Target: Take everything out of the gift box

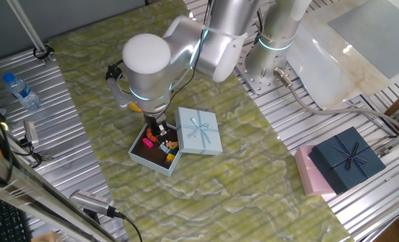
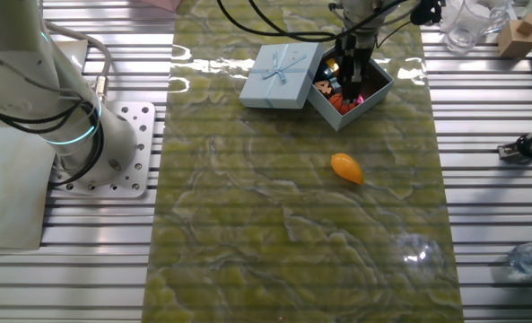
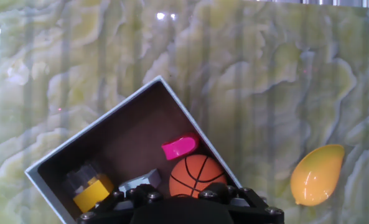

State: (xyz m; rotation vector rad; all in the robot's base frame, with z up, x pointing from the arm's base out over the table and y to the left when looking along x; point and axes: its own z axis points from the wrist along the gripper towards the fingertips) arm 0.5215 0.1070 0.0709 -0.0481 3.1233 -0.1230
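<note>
**One fruit out, hand down in the box**

One fixed view gave me the arm reaching over the green marbled bench (image 1: 266, 195), with the hand (image 1: 160, 132) lowered into the open gift box (image 1: 152, 161). I could see small coloured toys (image 1: 160, 144) on the dark brown floor around the fingers. The pale-blue lid (image 1: 199, 130) with its ribbon bow lay flat, touching the box's right side. At the bench's right edge sat a dark navy box (image 1: 346, 160) on top of a pink box (image 1: 305, 176), and a water bottle (image 1: 21, 91) lay on the slatted metal to the left.

From the other fixed view, the hand (image 2: 350, 79) stood upright inside the gift box (image 2: 373, 93), beside the lid (image 2: 282, 75). A yellow-orange mango-like fruit (image 2: 346, 168) lay alone on the bench (image 2: 292, 251), well apart from the box.

My hand view looked straight down into the gift box (image 3: 60, 155). An orange basketball (image 3: 196, 176) sat just above the finger base (image 3: 178, 202), with a magenta piece (image 3: 180, 148) touching it, and a yellow piece (image 3: 92, 191) and a grey piece (image 3: 137, 182) further left. The fruit (image 3: 318, 174) lay outside on the bench (image 3: 265, 74). I could not tell whether the fingers were parted or gripping anything.
</note>
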